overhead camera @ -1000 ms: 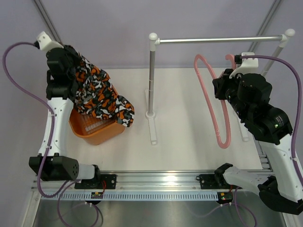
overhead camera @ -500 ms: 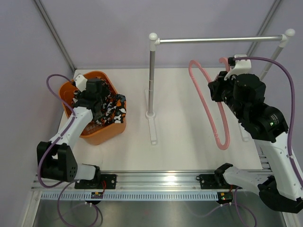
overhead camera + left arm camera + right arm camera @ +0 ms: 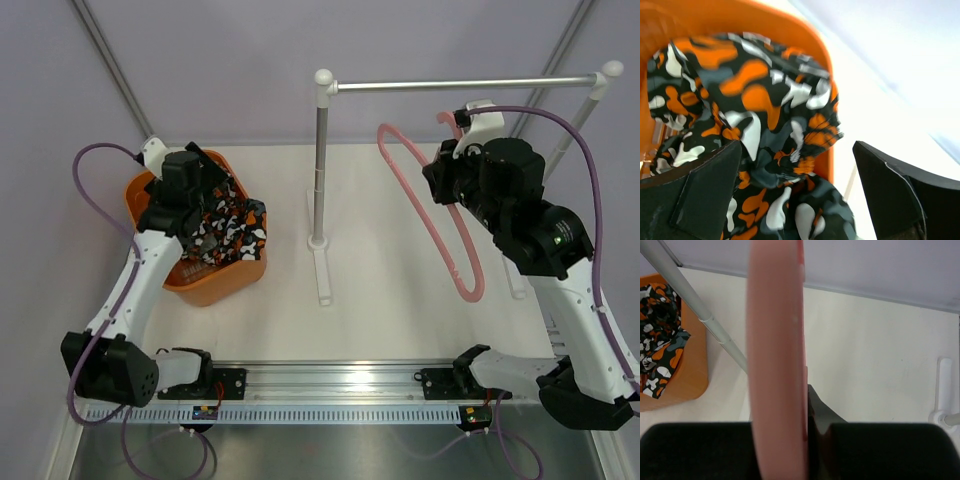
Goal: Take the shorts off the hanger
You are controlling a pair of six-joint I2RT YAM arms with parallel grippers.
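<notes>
Left side: the left gripper (image 3: 192,200) hovers over the orange basket (image 3: 215,283). In the left wrist view its jaws stand apart with nothing between them. The shorts (image 3: 228,228) lie bundled inside the basket, and 1 fold is draped over the right rim. They are well apart from the hanger.

Centre: the rail stand (image 3: 320,170) rises from the white table (image 3: 390,290) with nothing hung on it.

Right side: the right gripper (image 3: 790,440) is clamped on the pink hanger (image 3: 432,232), holding it bare above the table, below the rail.

Assessment: the garment appears fully separated and the task is close to complete. What remains is withdrawal of the left gripper and hanging the empty hanger back on the rail. The left gripper should lift straight up with its jaws wide, so that neither finger snags the loose fold. The right gripper should bring the hook onto the rail and then let go.

Count: 1 shorts, 1 hanger, 1 basket, 1 rail stand, 2 grippers.
</notes>
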